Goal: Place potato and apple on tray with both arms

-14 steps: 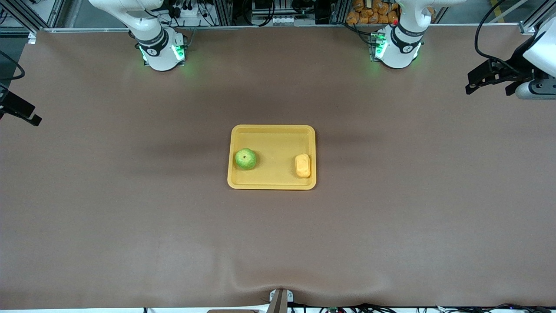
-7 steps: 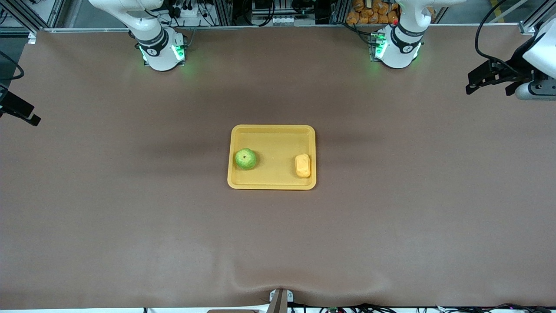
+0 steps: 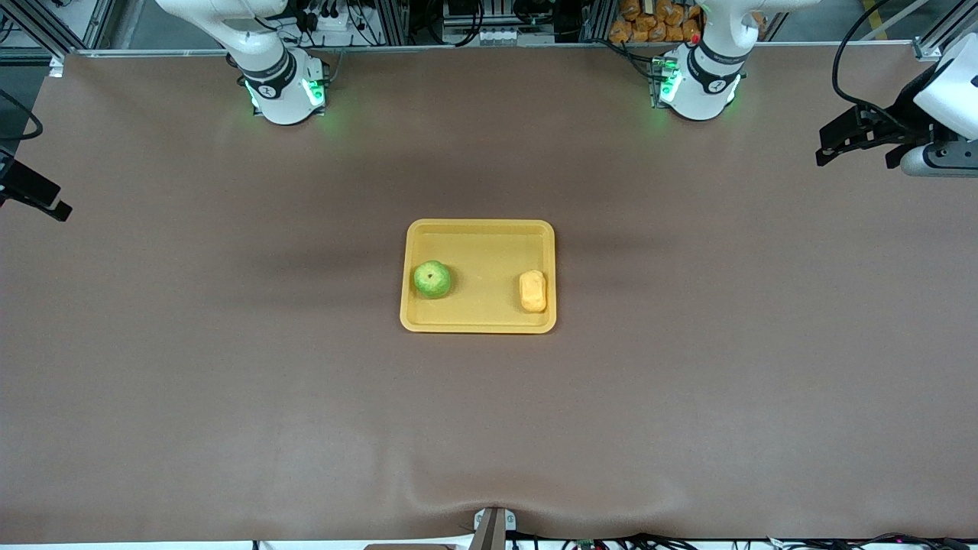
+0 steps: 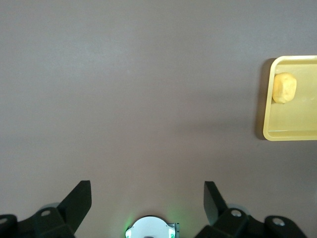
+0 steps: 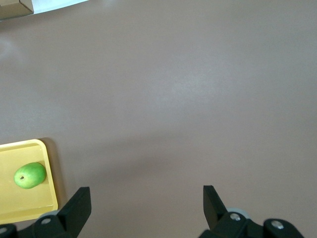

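Note:
The yellow tray point(image 3: 485, 252) lies in the middle of the table. The green apple point(image 3: 432, 279) sits in it at the right arm's end. The yellow-orange potato point(image 3: 532, 291) lies in it at the left arm's end. My left gripper point(image 3: 853, 159) hangs open and empty over the left arm's end of the table, well away from the tray. My right gripper point(image 3: 34, 195) is open and empty over the right arm's end, partly cut off in the front view. The left wrist view shows the open left gripper point(image 4: 147, 196), the potato point(image 4: 284, 88) and the tray point(image 4: 292, 121). The right wrist view shows the open right gripper point(image 5: 146, 198), the apple point(image 5: 29, 175) and the tray point(image 5: 25, 203).
The brown table cloth has a wrinkle point(image 3: 489, 496) at the edge nearest the front camera. Orange packets point(image 3: 653, 19) and cables lie past the edge by the arm bases. A cardboard box corner point(image 5: 15, 7) shows in the right wrist view.
The left gripper has stayed in place. The apple, potato, tray and right gripper have not moved.

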Tool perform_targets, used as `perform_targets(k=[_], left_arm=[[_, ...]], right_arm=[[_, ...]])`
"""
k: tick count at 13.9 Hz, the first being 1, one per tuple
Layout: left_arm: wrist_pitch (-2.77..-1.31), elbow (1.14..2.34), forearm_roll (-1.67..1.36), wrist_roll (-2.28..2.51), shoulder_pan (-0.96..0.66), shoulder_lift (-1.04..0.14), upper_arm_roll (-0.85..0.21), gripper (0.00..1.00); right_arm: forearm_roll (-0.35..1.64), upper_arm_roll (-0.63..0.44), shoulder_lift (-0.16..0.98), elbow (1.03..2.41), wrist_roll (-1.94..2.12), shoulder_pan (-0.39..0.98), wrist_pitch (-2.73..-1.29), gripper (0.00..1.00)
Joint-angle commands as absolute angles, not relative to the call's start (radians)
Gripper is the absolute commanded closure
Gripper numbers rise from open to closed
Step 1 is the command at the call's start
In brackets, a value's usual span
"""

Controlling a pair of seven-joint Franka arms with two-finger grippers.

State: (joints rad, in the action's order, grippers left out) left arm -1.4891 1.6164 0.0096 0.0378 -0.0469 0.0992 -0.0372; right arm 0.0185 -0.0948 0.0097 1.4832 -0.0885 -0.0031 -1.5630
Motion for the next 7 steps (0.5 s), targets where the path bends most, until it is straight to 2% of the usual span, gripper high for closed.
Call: perform_targets(k=[1,7], left_arm=[[-1.48,1.589,0.014,0.038,-0.046,0.091,-0.043,0.0],[-1.479,1.577,0.015,0.041,-0.043,0.084,-0.038,0.0]], right_arm=[[-0.002,-0.097,0.02,1.457,-0.083,0.005,-1.548,0.0],[0.0,-0.097,0.02,1.459,-0.084,0.006,-1.546,0.0]])
